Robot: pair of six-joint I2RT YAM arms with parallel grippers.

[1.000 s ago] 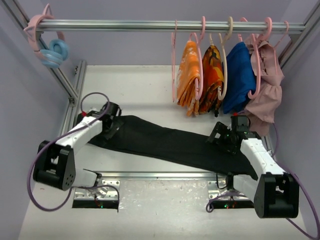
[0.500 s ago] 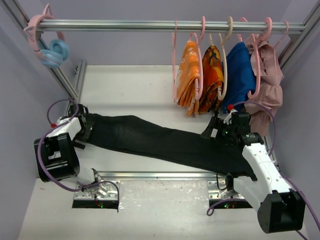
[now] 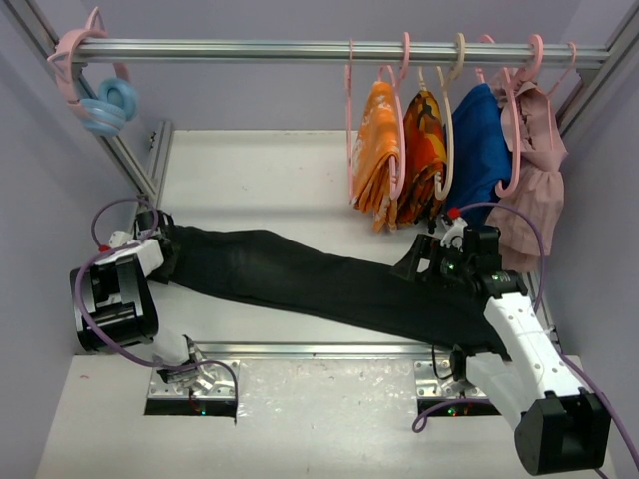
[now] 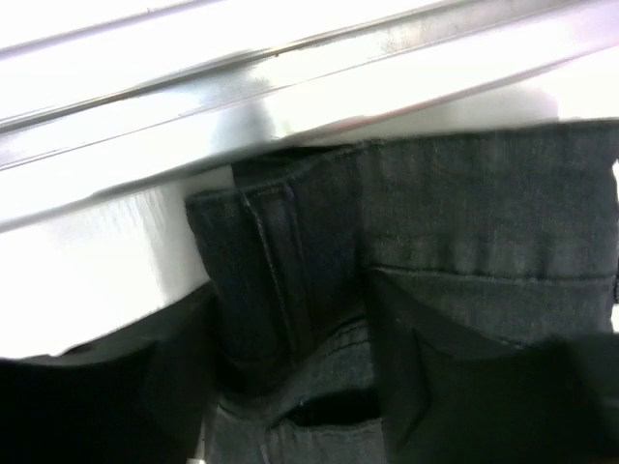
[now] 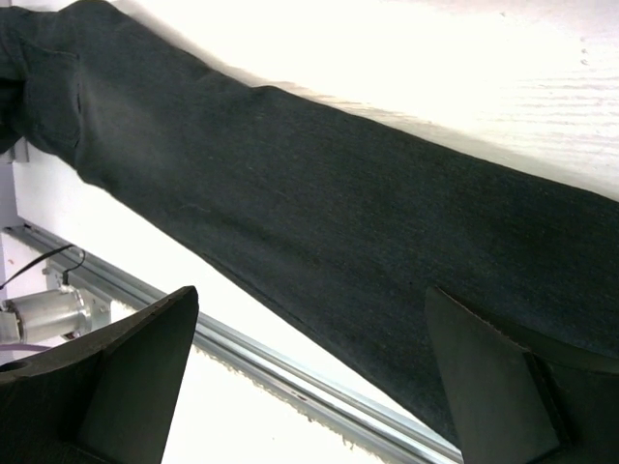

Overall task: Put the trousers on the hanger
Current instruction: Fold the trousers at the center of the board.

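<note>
Black trousers (image 3: 319, 284) lie flat on the table (image 3: 260, 170), nothing hung! At the waistband (image 4: 290, 251) the left gripper (image 3: 163, 249) straddles a fold, grip unclear; right gripper (image 3: 421, 261) gapes wide; pink hanger (image 3: 347, 130) hangs on the rail (image 3: 250, 50).

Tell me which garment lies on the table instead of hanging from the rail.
The black trousers, stretched flat across the table; the orange cloths, the blue garment and the pink garment all hang from the rail.
</note>
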